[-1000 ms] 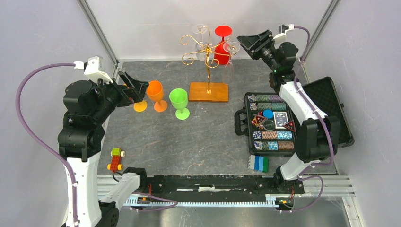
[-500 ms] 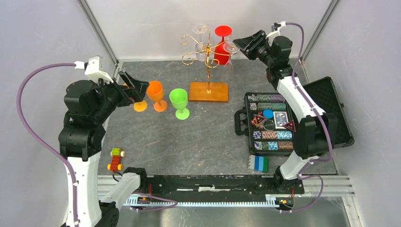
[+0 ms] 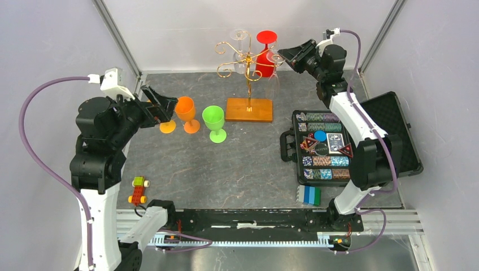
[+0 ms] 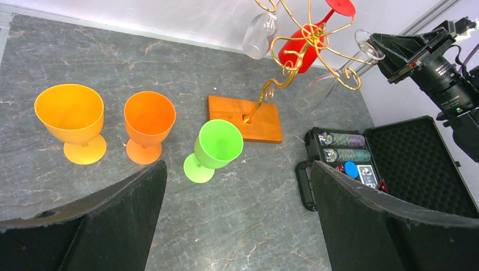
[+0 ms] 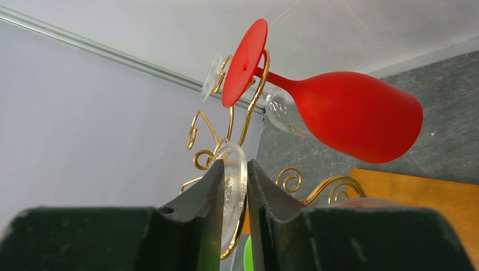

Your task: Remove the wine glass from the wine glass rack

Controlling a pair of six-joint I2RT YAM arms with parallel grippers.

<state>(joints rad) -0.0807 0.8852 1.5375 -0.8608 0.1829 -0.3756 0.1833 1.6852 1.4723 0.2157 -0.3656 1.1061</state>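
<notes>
The gold wine glass rack (image 3: 248,84) stands on its orange-brown base (image 3: 249,109) at the back of the table. A clear wine glass (image 3: 273,79) hangs upside down from its right arm, its round foot (image 5: 237,182) caught in a gold hook. My right gripper (image 5: 234,164) is high up at that arm, its two fingers nearly together with the clear foot filling the gap between them. A red wine glass (image 5: 356,116) and another clear glass (image 3: 239,51) hang behind it. My left gripper (image 4: 238,165) hovers open over the left of the table, holding nothing.
A yellow-orange cup (image 4: 70,121), an orange cup (image 3: 188,110) and a green cup (image 3: 213,119) stand left of the rack base. An open black case (image 3: 322,147) of poker chips lies at the right. A toy car (image 3: 138,190) and a blue-green block (image 3: 310,195) sit near the front.
My right gripper has barely moved at the rack's right arm and narrowed its jaws onto the clear glass's foot. The left arm has stayed put.
</notes>
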